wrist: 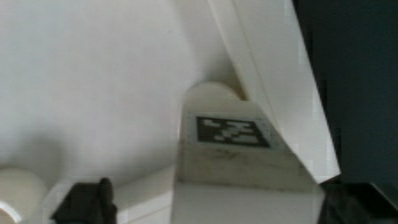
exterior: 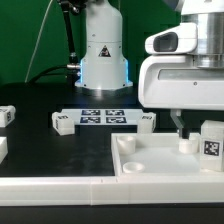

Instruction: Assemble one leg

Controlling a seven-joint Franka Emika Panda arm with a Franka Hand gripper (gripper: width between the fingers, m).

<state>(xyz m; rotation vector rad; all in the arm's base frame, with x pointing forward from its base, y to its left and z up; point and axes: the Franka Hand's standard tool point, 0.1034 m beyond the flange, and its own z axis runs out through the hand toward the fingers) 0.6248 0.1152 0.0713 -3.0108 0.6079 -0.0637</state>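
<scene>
A leg [exterior: 210, 143], a small white block with a black-and-white tag, stands on the right part of the large white tray panel [exterior: 150, 168]. My gripper [exterior: 190, 128] hangs just above the tray beside it, with one dark finger [exterior: 178, 123] showing over a short white peg [exterior: 186, 144]. In the wrist view the tagged leg [wrist: 231, 132] lies between my two dark fingertips [wrist: 89, 202], which stand wide apart, so the gripper [wrist: 222, 207] is open. A gap shows between one finger and the leg. The tray wall [wrist: 267, 60] runs alongside.
The marker board [exterior: 100, 116] lies at the table's middle, in front of the arm's base [exterior: 103, 60]. More loose legs sit beside it [exterior: 64, 122] [exterior: 147, 121], and one at the exterior view's left edge [exterior: 5, 114] [exterior: 2, 148]. A round white peg [wrist: 18, 192] shows in the wrist view.
</scene>
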